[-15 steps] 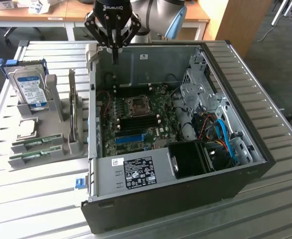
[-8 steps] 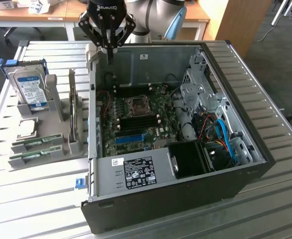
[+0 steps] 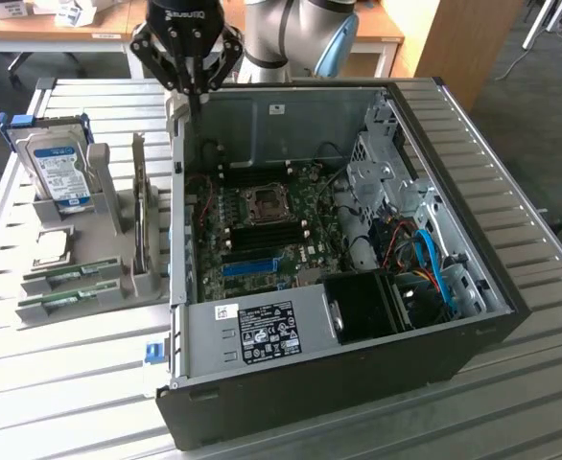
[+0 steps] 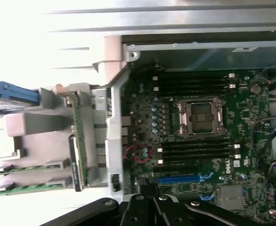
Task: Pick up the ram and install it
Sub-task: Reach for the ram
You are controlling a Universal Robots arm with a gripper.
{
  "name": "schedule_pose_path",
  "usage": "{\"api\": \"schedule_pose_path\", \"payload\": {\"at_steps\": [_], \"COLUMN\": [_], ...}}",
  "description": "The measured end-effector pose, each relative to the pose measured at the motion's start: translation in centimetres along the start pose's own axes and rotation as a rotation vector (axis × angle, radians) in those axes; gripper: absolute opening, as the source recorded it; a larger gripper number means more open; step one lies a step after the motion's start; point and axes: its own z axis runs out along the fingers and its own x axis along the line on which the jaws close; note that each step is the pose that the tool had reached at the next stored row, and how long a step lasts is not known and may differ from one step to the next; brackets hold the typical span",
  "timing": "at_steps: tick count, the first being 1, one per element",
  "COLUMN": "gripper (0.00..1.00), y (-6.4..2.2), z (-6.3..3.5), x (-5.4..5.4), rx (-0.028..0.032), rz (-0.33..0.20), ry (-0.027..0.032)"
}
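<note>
The ram is one of two look-alike green sticks lying side by side in the grey holder; I cannot tell which. One stick lies just behind the other. My gripper hangs shut and empty over the back corner of the open computer case, on the exterior view's left, well apart from both sticks. Inside the case, black memory slots flank the processor socket on the motherboard.
A blue-labelled silver hard drive stands upright at the back of the holder. A green card stands on edge beside the case wall. Cables and a drive cage crowd the case's far side. A slatted metal table carries everything.
</note>
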Motion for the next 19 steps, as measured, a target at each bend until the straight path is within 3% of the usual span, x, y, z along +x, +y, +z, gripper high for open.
{"api": "schedule_pose_path", "payload": {"at_steps": [19], "gripper": [0.11], "y": [-0.43], "z": [-0.08], "x": [5.7], "rx": [0.0005], "rz": [0.0], "ry": [0.0]}}
